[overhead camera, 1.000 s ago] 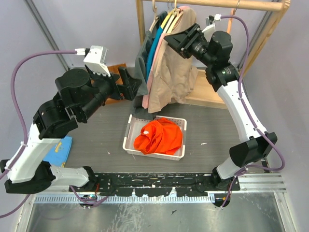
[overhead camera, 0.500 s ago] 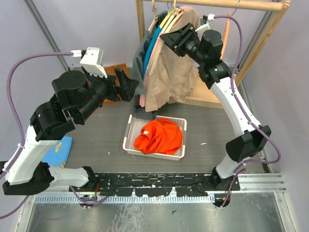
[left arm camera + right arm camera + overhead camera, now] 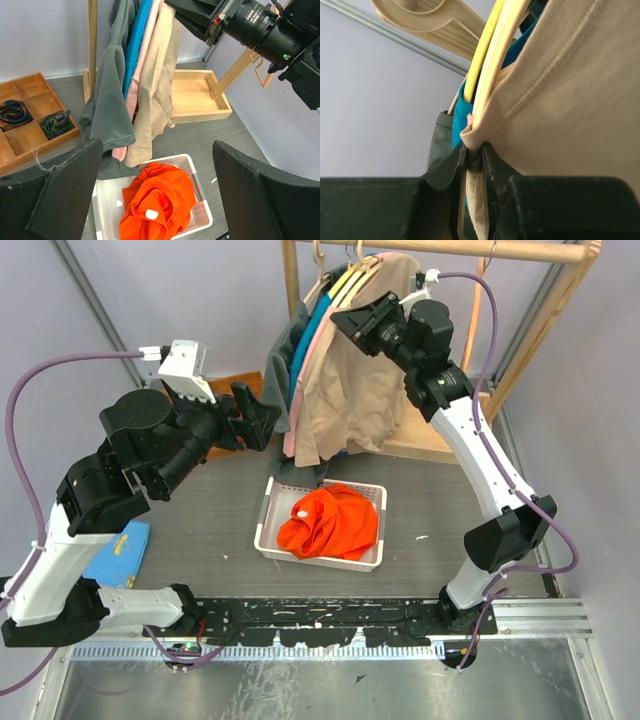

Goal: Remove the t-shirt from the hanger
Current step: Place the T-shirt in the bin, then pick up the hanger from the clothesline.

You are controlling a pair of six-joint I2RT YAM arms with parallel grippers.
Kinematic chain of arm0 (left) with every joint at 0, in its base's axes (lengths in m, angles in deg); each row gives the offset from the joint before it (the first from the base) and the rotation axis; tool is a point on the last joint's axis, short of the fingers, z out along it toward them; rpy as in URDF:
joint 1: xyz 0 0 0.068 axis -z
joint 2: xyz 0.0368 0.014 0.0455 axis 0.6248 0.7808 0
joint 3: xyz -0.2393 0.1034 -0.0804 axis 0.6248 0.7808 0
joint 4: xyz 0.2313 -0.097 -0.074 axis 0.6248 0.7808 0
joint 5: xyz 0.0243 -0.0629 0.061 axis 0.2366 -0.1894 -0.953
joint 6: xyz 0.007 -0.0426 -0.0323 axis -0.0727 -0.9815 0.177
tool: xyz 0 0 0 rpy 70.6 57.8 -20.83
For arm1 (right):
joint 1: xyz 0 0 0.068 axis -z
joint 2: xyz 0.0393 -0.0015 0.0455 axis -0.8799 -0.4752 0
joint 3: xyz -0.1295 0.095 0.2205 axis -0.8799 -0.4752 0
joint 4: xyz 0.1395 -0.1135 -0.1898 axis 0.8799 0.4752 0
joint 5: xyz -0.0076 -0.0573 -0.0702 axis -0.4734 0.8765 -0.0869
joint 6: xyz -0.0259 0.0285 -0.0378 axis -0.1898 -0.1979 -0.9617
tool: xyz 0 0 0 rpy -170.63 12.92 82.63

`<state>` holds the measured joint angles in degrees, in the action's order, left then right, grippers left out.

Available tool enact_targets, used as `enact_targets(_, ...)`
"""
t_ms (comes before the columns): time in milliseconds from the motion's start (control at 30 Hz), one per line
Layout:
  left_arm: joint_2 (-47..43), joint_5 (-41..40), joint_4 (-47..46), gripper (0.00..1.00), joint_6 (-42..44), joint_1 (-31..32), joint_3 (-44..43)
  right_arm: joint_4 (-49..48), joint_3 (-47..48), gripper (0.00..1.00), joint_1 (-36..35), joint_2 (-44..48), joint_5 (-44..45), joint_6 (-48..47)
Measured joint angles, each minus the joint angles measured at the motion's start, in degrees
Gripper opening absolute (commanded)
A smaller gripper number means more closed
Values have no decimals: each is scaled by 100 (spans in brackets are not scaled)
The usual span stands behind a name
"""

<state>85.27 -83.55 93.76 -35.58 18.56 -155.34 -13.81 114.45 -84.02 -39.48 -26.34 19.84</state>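
Note:
A beige t-shirt (image 3: 352, 390) hangs on a pale hanger (image 3: 492, 65) on the wooden rail (image 3: 520, 250), beside pink, teal and grey shirts. My right gripper (image 3: 352, 322) is shut on the beige shirt's collar (image 3: 476, 131) at the hanger's shoulder; the fabric is pinched between its fingers (image 3: 495, 165). My left gripper (image 3: 258, 412) is open and empty, held to the left of the hanging clothes near the grey shirt (image 3: 107, 110). The beige shirt also shows in the left wrist view (image 3: 155, 95).
A white basket (image 3: 268, 530) holding an orange t-shirt (image 3: 328, 522) lies on the table below the rack. A wooden compartment tray (image 3: 25, 120) sits at the left. The rack's wooden base tray (image 3: 195, 97) lies behind the clothes. A blue cloth (image 3: 120, 550) is at the near left.
My right gripper has moved slightly left and closed on the beige collar. My left arm has drawn back slightly to the left.

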Motion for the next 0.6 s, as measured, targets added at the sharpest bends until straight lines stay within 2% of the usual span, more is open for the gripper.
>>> enact_targets(133, 31, -2, 2, 98, 59, -13, -24, -2, -90, 1, -2, 72, 96, -4)
enact_targets(333, 278, 33, -9, 98, 153, -20, -315, -17, -619, 1, 4, 678, 319, -85)
enact_targets(600, 745, 315, -173, 98, 205, -42, -605, 46, -704, 0, 81, 1193, 435, -212)
